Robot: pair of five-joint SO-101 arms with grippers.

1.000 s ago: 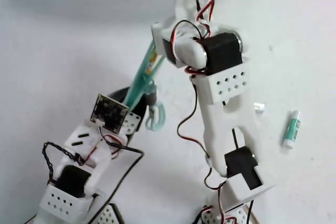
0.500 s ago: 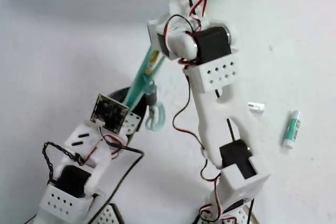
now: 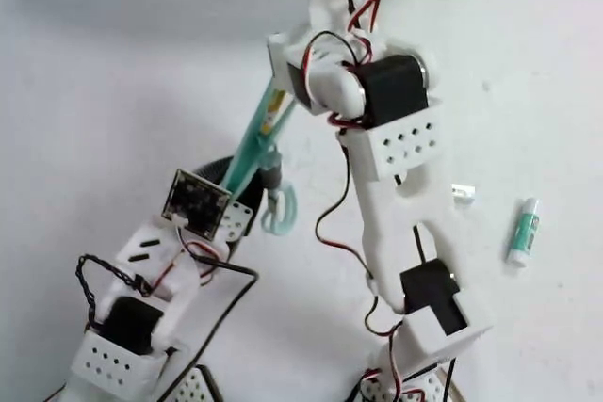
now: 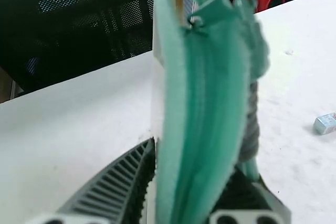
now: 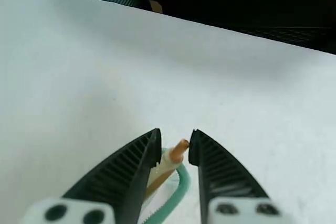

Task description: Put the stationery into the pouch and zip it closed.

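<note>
The pouch (image 3: 252, 143) is green and stands up on its end in the middle of the white table (image 3: 113, 91). The left gripper (image 4: 197, 161) is squeezed tight on its lower part, and the zip is still open at the top. The right gripper (image 5: 174, 137) is at the top end of the pouch. It is open a little by a pencil (image 5: 181, 147), not pinched on it. The pencil's tip sits at the pouch's mouth. A glue stick (image 3: 524, 230) lies far off to the pouch's right. A small white eraser (image 3: 462, 192) lies between them.

The right arm swung out a little and has come back again. The pouch did not move. It looks like the arm is wiggling the pencil in. The pencil is not fully inside yet.
</note>
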